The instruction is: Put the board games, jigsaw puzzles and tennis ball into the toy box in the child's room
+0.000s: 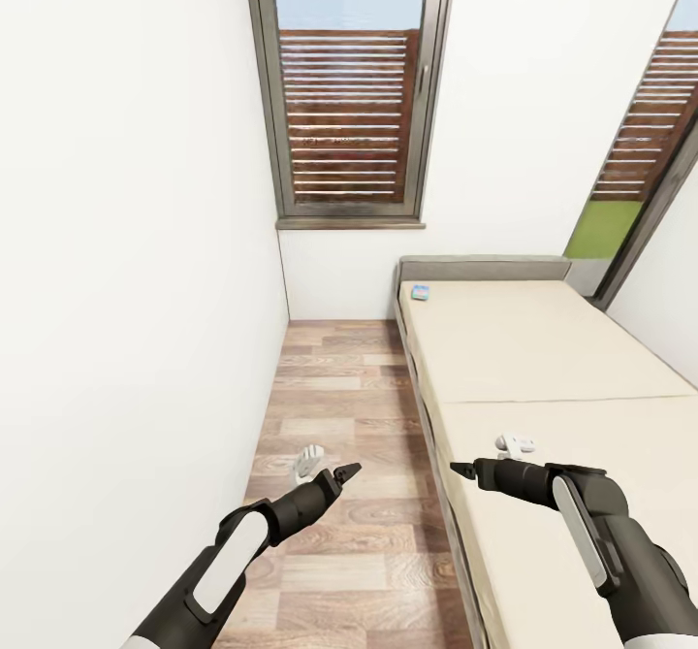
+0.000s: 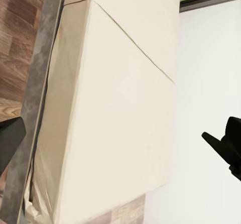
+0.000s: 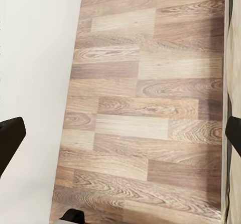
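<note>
1. While we are standing in the aisle between the white wall [image 1: 126, 242] and the bed [image 1: 543, 358], we are judging the task to be at an early or middle stretch: we are seeing no toy box and no table, so how much is already packed we cannot tell
2. We are holding both arms out ahead; the left gripper [image 1: 341, 475] is hanging over the wood floor [image 1: 339, 406] and the right gripper [image 1: 469, 470] is hanging over the near edge of the mattress
3. We are reading both pairs of jaws as spread wide, since in each wrist view the dark fingertips [image 3: 10, 138] are sitting at opposite edges with nothing between them; neither is gripping anything
4. We are spotting one small blue flat thing, likely a board game [image 1: 420, 292], lying well ahead of both jaws, nearer the right pair's line, up by the grey headboard [image 1: 485, 269]
5. We are finding it too small to read its cover; it is looking thin, rectangular and flat on the mattress
6. We are judging that fetching it is coming next, and a second game on the bed we are not making out
</note>
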Robot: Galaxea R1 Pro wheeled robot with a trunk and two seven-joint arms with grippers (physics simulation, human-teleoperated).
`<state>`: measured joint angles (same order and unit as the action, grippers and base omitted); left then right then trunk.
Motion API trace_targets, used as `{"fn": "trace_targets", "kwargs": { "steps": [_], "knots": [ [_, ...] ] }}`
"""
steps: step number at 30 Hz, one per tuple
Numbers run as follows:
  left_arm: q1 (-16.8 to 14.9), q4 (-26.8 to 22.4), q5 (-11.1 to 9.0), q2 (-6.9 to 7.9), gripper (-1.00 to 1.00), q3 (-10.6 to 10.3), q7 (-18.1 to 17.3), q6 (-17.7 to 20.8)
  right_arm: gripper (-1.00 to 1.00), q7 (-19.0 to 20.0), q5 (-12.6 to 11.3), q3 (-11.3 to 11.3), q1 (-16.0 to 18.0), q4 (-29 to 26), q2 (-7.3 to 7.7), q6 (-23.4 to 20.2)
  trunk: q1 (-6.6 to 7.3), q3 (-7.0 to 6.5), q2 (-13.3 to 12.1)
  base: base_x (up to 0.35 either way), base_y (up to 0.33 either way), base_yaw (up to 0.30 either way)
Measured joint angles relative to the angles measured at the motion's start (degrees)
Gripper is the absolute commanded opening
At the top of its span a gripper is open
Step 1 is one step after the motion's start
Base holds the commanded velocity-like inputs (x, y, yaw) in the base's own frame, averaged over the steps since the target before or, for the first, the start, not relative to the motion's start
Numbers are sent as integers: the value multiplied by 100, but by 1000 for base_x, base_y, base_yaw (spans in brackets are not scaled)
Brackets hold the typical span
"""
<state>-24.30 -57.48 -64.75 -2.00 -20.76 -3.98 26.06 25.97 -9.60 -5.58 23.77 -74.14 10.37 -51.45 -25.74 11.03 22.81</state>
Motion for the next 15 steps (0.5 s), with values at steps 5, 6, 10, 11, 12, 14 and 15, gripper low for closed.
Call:
{"fn": "trace_targets", "kwargs": {
  "steps": [5, 6, 10, 11, 12, 14, 15],
  "knots": [
    [0, 0, 1, 0, 100, -1, 0, 0, 100, 0, 0, -1, 0, 0, 0, 2, 1, 0, 0, 197, 59, 0],
    [0, 0, 1, 0, 100, -1, 0, 0, 100, 0, 0, -2, 0, 0, 0, 2, 1, 0, 0, 231, 71, 0],
    [0, 0, 2, 1, 100, -1, 0, 0, 100, 0, 0, -2, 0, 0, 0, 3, 1, 0, 0, 260, 83, 0],
    [-2, 0, 2, 2, 100, -1, 0, 0, 100, 0, -1, -3, 0, 0, 0, 3, 2, 0, 0, 280, 90, 0],
    [-2, 0, 2, 1, 100, -1, 0, 0, 100, 0, 0, -4, 0, 0, 0, 4, 2, 0, 0, 287, 93, 0],
    [-1, 0, 2, 2, 100, -1, 0, 0, 100, 0, 0, -2, 0, 0, 0, 4, 2, 0, 0, 292, 95, 0],
    [-1, 0, 2, 1, 100, -1, 0, 0, 100, 0, -1, -2, 0, 0, 0, 4, 2, 0, 0, 297, 97, 0]
  ]
}}
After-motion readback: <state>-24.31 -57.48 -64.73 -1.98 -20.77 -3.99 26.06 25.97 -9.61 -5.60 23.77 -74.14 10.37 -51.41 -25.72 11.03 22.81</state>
